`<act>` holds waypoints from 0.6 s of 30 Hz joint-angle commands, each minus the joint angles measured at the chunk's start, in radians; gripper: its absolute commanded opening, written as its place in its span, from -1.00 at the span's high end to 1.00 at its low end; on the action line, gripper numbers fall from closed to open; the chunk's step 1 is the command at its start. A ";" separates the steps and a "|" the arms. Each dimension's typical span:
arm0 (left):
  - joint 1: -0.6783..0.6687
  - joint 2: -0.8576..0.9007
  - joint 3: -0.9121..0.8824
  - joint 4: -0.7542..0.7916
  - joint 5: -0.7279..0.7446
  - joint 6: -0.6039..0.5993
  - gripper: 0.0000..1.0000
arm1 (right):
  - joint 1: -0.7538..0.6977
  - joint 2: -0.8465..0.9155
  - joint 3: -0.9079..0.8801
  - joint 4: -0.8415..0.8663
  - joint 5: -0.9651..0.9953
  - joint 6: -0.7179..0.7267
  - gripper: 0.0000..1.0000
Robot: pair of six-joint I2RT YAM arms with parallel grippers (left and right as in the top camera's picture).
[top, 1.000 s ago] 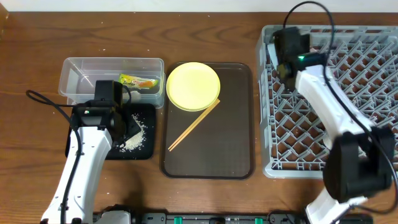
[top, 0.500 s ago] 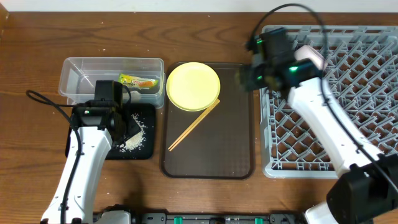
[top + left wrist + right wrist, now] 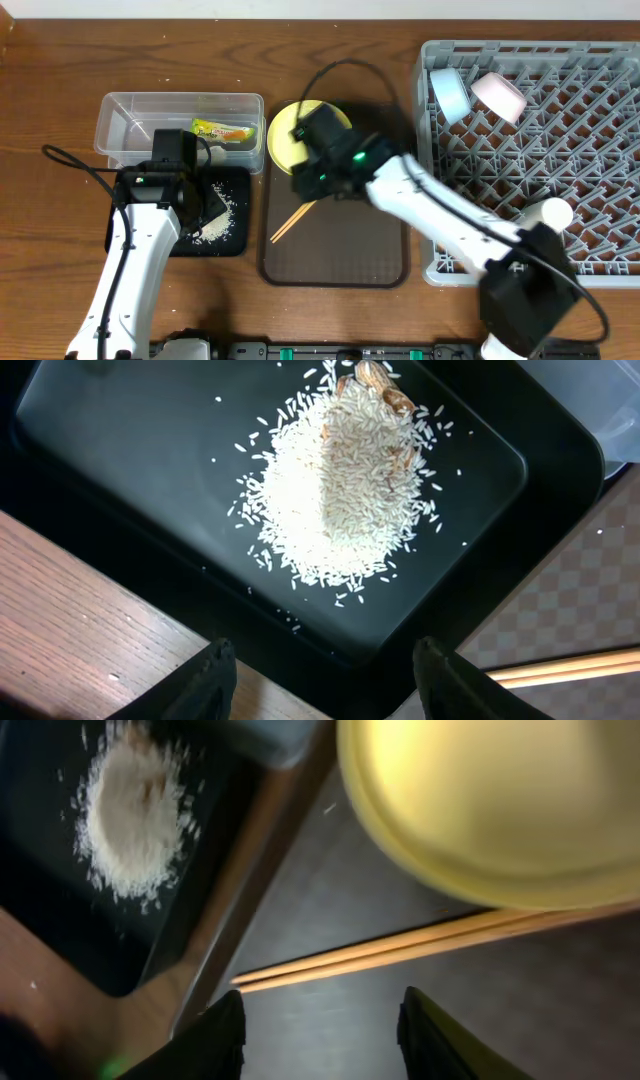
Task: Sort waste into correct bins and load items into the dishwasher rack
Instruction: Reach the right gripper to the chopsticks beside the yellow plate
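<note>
The yellow plate [image 3: 285, 135] and the wooden chopsticks [image 3: 285, 228] lie on the brown serving tray [image 3: 340, 250]. My right gripper [image 3: 302, 190] hovers open and empty just above the chopsticks [image 3: 420, 948], beside the plate's [image 3: 500, 800] near rim. My left gripper [image 3: 205, 205] is open and empty over the black tray [image 3: 232, 240], which holds the rice heap [image 3: 345, 480]. The green-and-orange wrapper [image 3: 222, 131] lies in the clear tub [image 3: 130, 125]. The grey rack [image 3: 600, 160] holds the light blue bowl [image 3: 450, 93], the pink bowl [image 3: 498, 95] and the pale cup [image 3: 553, 213].
The brown tray lies between the black tray and the rack. My right arm stretches across the brown tray from the lower right. A black cable arcs above the plate. Bare wooden table lies left of the tub and along the front.
My right arm has swung left from the rack's back left corner to above the chopsticks on the brown tray, uncovering the bowls in the rack. My left arm has not moved.
</note>
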 commanded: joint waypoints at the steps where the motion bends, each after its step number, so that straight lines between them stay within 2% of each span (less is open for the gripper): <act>1: 0.005 -0.007 -0.001 -0.013 -0.019 -0.008 -0.20 | 0.037 0.051 0.003 0.015 -0.002 0.075 0.14; 9: 0.005 -0.007 -0.001 -0.014 -0.019 -0.008 -0.21 | 0.087 0.163 0.003 0.078 -0.002 0.092 0.22; 18: 0.005 -0.007 -0.001 -0.014 -0.019 -0.009 -0.20 | 0.106 0.228 0.003 0.089 -0.002 0.091 0.21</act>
